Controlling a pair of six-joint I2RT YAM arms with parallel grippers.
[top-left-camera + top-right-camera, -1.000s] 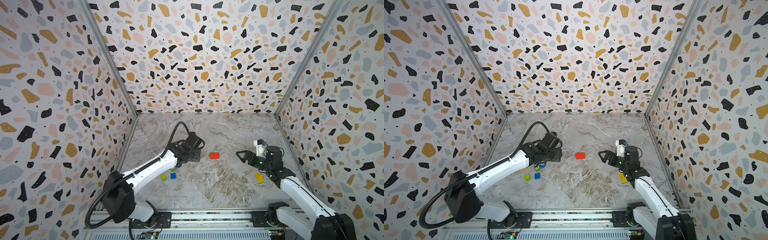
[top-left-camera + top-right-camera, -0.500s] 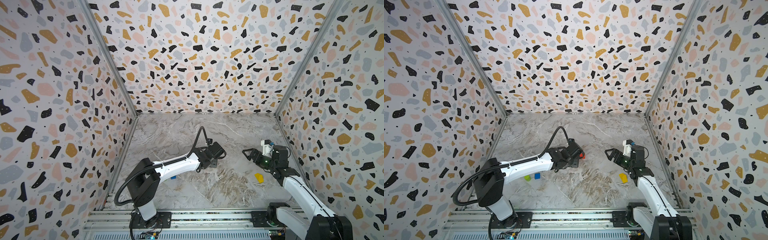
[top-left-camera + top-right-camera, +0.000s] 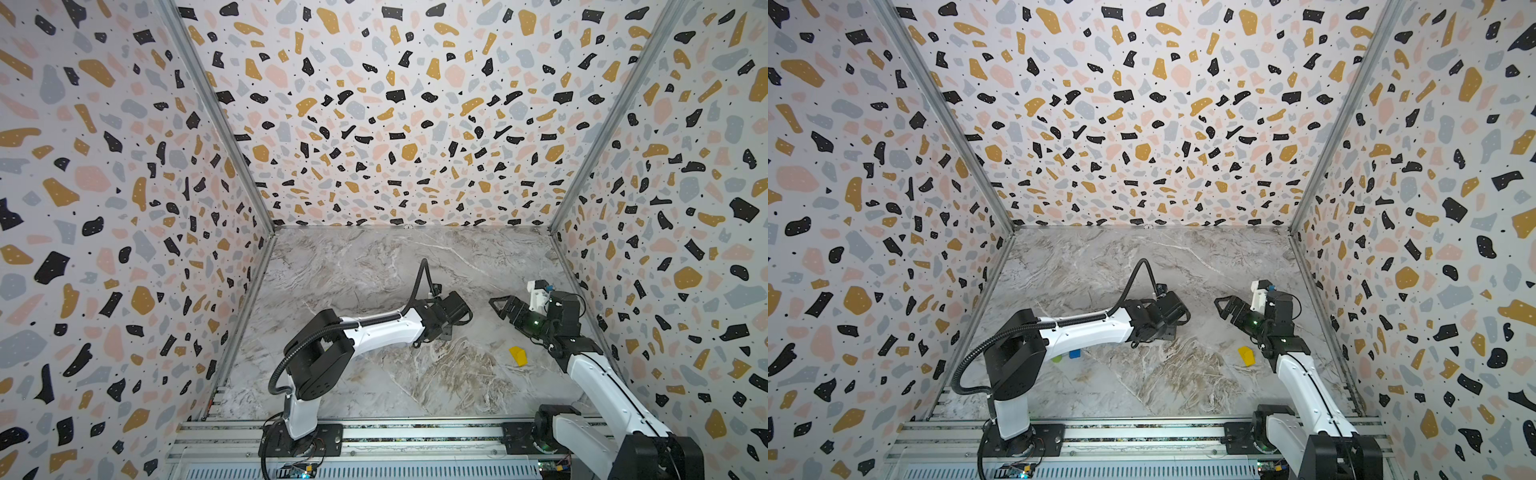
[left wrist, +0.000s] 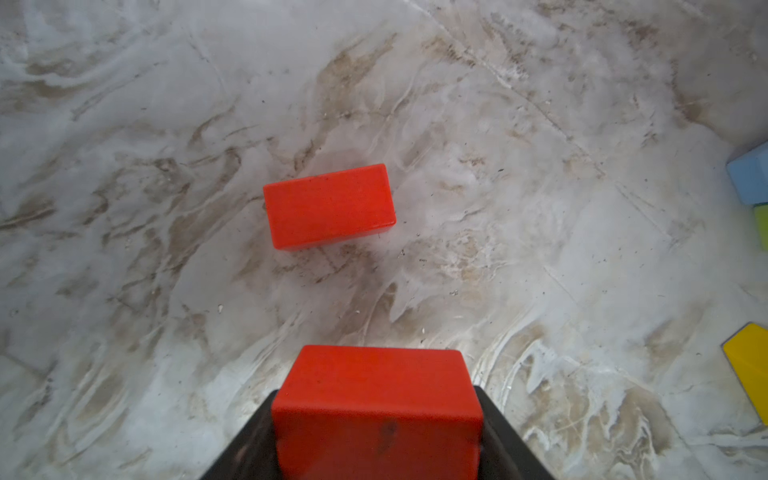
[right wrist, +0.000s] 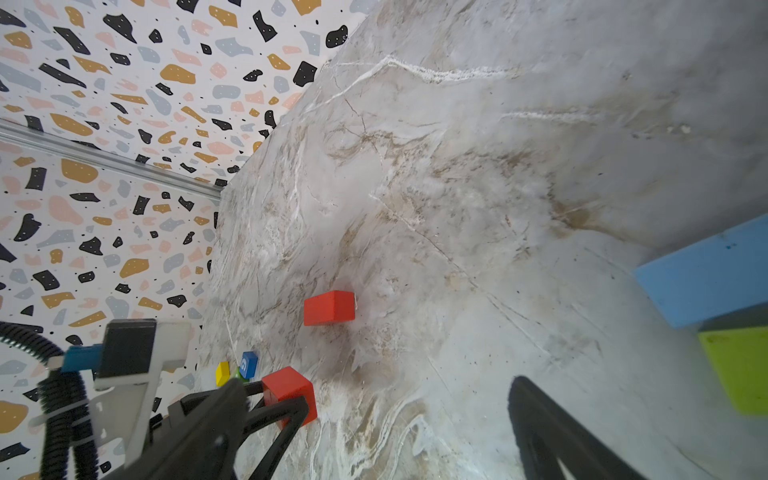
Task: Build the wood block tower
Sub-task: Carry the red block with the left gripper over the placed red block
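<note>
In the left wrist view my left gripper (image 4: 376,395) is shut on a red block (image 4: 376,411), held above the marble table. A second red slab (image 4: 328,205) lies flat on the table just ahead of it, apart from the held block. The right wrist view shows that lying slab (image 5: 329,307) and the held red block (image 5: 289,392) side by side. In both top views the left wrist (image 3: 446,316) covers both red pieces. My right gripper (image 3: 505,311) (image 5: 376,386) hangs open and empty to the right of them.
A yellow wedge (image 3: 518,356) (image 3: 1246,356) lies by the right arm. A blue cube (image 3: 1074,353) and a green block (image 3: 1057,358) sit under the left arm. A blue block (image 5: 706,278) and a lime block (image 5: 739,370) lie close to my right gripper. Patterned walls enclose the table.
My left arm has swung to the right, and its wrist now covers the red slab in the top views. The right gripper has drawn back a little and stays open.
</note>
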